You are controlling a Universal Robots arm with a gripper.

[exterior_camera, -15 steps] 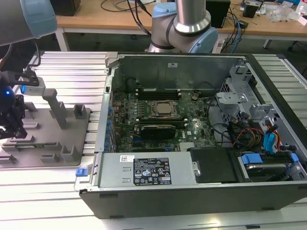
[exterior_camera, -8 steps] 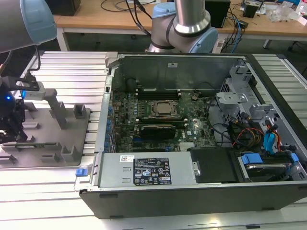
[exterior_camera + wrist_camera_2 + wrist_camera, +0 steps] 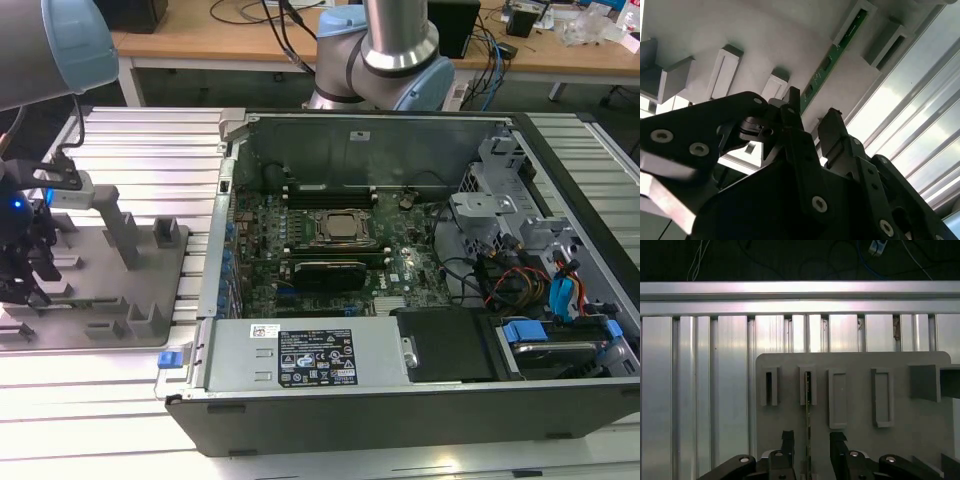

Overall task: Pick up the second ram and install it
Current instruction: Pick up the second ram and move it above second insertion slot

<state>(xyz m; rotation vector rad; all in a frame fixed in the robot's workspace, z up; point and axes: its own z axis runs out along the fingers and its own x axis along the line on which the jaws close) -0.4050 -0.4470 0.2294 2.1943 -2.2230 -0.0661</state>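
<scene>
Over the grey fixture plate (image 3: 860, 362), we see our gripper (image 3: 811, 437), jaws apart, straddling the second ram (image 3: 808, 390) standing on edge.

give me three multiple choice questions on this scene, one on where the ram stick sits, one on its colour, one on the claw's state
1. Where is the second ram?
A. on edge in a slot of the grey fixture plate
B. lying flat on that plate
C. hanging in the air above it

2. What colour is its board?
A. red
B. green
C. white

3. The claw is:
A. shut on the ram
B. shut and empty
C. open

Answers:
1 A, the stick stands in a slot in the first wrist view.
2 B, the second wrist view shows green.
3 C, one finger is on each side with gaps.
</scene>
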